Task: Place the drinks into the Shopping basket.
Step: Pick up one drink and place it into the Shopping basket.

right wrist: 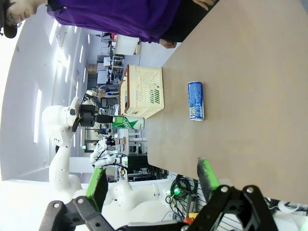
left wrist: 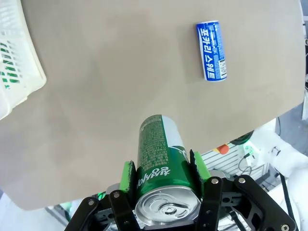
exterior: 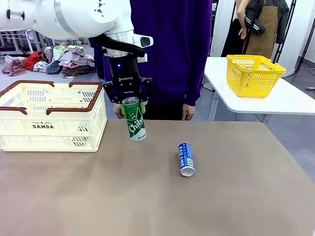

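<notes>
Jaws, front view: left gripper (exterior: 130,101) clamped on green can (exterior: 134,123), aloft beside Shopping basket (exterior: 29,135) | left wrist view: blue can (left wrist: 211,50) lying on table (left wrist: 106,86) | right wrist view: right gripper (right wrist: 153,171) open, empty | progress: neither drink judged basketed yet

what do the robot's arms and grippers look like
The left arm is glossy white with rounded joints. Its left gripper is black, with white ROBOTIQ lettering on the body and a small blue light above it. It carries bright green pads. The right gripper is alike: black linkages with silver screws and green pads.
</notes>
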Available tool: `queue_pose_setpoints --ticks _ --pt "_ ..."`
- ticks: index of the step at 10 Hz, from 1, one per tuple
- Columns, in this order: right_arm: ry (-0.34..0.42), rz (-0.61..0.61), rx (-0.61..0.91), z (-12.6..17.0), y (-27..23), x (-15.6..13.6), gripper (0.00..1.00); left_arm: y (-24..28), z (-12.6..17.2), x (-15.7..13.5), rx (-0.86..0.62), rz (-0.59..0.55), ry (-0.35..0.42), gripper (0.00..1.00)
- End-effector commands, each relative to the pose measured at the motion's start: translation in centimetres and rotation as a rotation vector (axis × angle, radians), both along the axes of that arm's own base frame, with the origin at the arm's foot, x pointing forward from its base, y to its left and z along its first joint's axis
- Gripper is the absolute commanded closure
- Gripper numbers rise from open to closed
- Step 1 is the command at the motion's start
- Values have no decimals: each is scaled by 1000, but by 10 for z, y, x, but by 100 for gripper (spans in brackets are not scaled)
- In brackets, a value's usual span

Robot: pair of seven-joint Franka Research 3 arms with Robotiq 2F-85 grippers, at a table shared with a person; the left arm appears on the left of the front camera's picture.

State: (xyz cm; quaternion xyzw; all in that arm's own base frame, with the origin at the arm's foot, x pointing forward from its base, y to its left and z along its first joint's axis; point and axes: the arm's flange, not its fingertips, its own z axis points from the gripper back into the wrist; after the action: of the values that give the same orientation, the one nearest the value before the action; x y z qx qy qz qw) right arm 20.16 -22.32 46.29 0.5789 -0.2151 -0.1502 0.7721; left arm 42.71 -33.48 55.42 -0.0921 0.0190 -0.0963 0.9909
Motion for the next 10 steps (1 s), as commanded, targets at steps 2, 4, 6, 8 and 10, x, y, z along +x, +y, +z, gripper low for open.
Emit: queue_pose_setpoints --ticks 2,4,6,8,10 --pt "-38 2 7 1 -1 2 0 2 13 12 36 -4 -76 100" --pt "-38 2 7 1 -1 2 0 50 75 41 -49 -76 -213 100" --pt "-38 2 7 1 -1 2 0 124 127 76 -89 -29 -204 100" --pt "-38 2 7 1 -1 2 0 185 139 101 -96 157 -141 100" --pt "-38 2 7 1 -1 2 0 255 141 121 -87 331 -91 100"
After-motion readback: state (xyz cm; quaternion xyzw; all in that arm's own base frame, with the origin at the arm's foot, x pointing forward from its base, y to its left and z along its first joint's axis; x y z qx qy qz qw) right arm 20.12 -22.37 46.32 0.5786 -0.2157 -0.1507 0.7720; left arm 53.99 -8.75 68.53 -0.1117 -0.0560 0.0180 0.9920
